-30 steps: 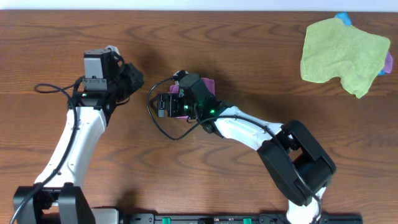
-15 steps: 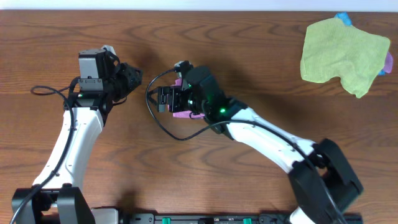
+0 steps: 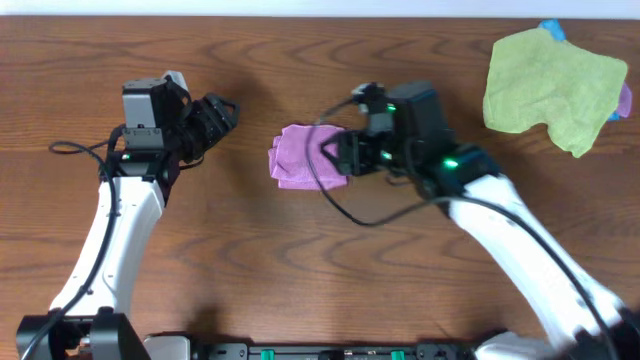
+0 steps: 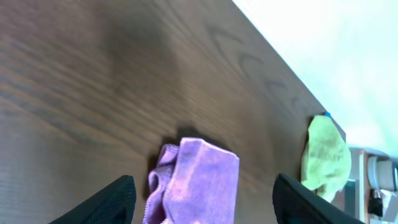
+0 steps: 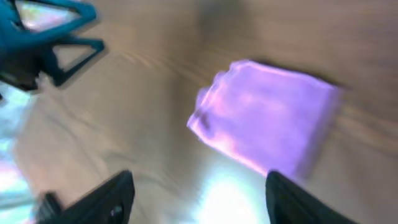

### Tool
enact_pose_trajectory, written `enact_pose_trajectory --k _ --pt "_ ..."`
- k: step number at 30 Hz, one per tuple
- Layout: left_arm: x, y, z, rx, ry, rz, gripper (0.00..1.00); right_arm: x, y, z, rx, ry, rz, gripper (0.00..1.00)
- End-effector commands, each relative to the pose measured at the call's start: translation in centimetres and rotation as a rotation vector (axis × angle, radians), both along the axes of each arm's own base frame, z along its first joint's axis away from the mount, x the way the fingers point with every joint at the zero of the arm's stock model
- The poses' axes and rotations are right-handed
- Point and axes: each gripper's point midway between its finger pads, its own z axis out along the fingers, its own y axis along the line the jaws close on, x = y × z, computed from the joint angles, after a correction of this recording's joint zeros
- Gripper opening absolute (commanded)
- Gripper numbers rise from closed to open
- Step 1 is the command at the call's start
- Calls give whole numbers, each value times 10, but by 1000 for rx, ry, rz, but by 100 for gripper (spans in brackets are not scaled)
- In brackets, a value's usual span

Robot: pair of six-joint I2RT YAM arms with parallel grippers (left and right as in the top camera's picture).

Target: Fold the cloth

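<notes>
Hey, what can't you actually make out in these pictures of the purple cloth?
The cloth, right edge: overhead, behind the right claw.
Its fold layers: right wrist view, motion blur.
Its near end: left wrist view, cut off by the bottom edge.
The blue item: overhead, mostly under the green cloth.

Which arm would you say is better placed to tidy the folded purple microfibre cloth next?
Right, probably: the right gripper is open high above the right edge of the purple microfibre cloth, while the left gripper, also open, stands apart, off to its left.
</notes>
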Motion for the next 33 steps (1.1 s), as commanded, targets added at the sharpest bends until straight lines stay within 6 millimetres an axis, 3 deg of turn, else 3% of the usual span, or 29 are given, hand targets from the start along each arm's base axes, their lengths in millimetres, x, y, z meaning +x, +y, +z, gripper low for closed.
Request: enact_pose_trajectory --k 1,3,6,11,19,24,33 --pt "-4 0 5 8 -19 -18 74 -3 -44 21 -188 -152 -37 68" --pt "-6 0 5 5 -12 -21 77 -20 -62 23 -240 -147 -40 75" --pt "-12 -1 3 2 14 -23 83 -44 -82 19 -272 -147 -70 99" --pt "-20 -1 10 17 3 -36 98 -88 -114 5 -236 -160 -202 99" --pt "-30 -1 37 36 -73 -50 96 -154 -176 -6 -151 -271 -478 99" --pt "-34 -5 41 16 -75 -71 95 -170 -203 -10 -122 -343 -610 99" --pt "-45 -26 52 -97 -75 -165 95 -171 -230 -5 -129 -410 -768 99"
